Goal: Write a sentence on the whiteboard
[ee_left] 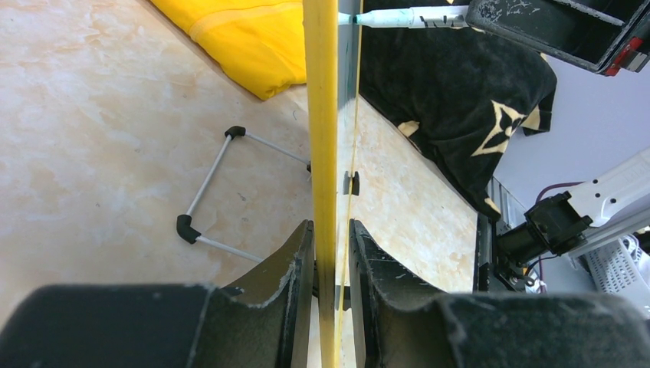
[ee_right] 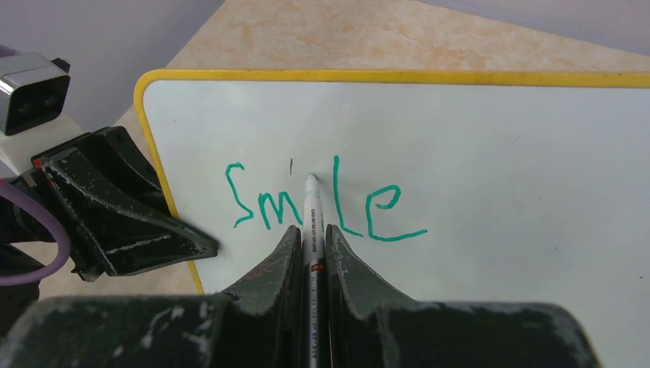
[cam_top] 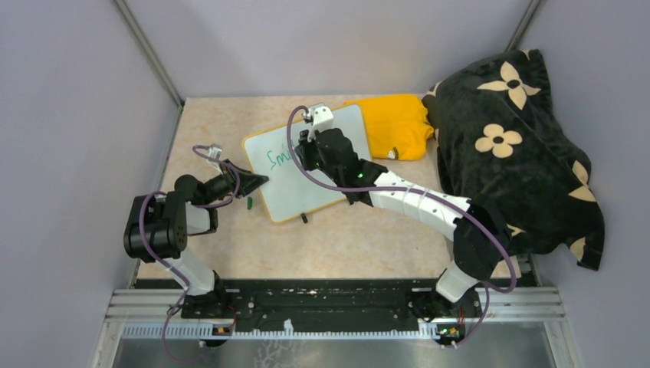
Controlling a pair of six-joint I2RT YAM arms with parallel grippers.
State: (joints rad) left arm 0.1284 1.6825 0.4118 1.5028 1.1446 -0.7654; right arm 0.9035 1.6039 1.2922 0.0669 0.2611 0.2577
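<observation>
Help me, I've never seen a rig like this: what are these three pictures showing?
Two robot arms sit at the near edge of a beige table. One picture looks down from above; the other two come from wrist cameras. The left claw pinches the yellow rim of a glossy white rectangular whiteboard. The right claw holds a slim white marker pen, its tip by the green handwritten word "Smile". Nearby lie a folded yellow cloth and a black flower-patterned fabric.

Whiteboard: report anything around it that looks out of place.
A small green piece, perhaps the marker's cap, lies loose on the table beside the whiteboard's left edge. The board itself sits skewed to the table's edges.
</observation>
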